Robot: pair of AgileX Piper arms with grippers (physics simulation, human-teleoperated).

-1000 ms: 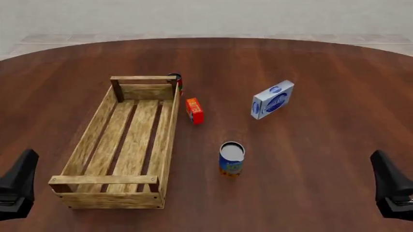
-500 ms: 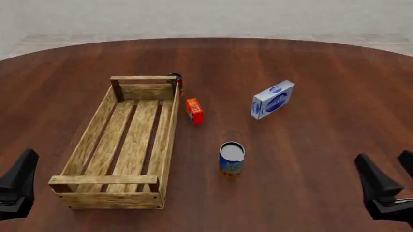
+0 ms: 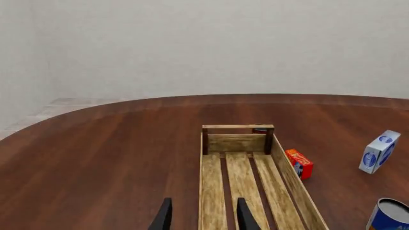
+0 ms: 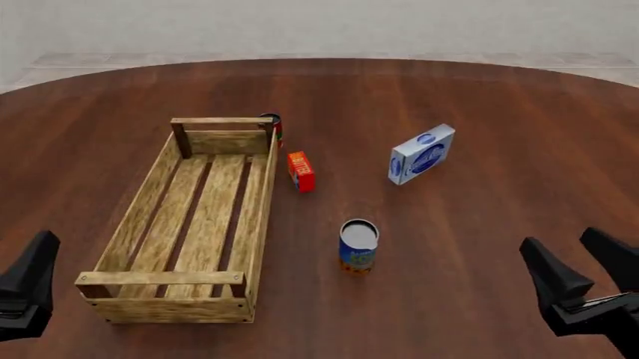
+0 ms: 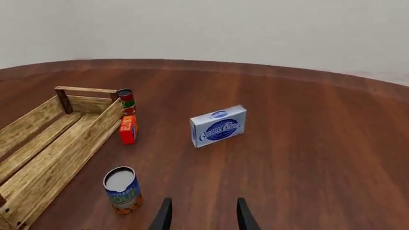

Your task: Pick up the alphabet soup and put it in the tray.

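Note:
The alphabet soup (image 4: 358,245) is a small blue-labelled can with an orange band at its base. It stands upright on the table, right of the tray (image 4: 262,217), a long light-wood slatted crate with nothing in it. My right gripper (image 4: 556,239) is open at the lower right, well apart from the can. In the right wrist view the can (image 5: 122,189) stands off to one side of the open gripper (image 5: 203,216). My left gripper (image 4: 25,288) sits at the lower left edge. The left wrist view shows this gripper (image 3: 203,218) open, facing the tray (image 3: 236,143), with the can (image 3: 390,216) at the frame's corner.
A blue-and-white box (image 4: 421,154) stands behind and right of the can. A small red box (image 4: 301,171) lies beside the tray's right wall. A dark red-and-green can (image 4: 272,126) stands at the tray's far right corner. The round table's edge curves along the back.
My right gripper has moved left and forward into the front view, with both fingers now showing. The left gripper, the can and the tray have not moved.

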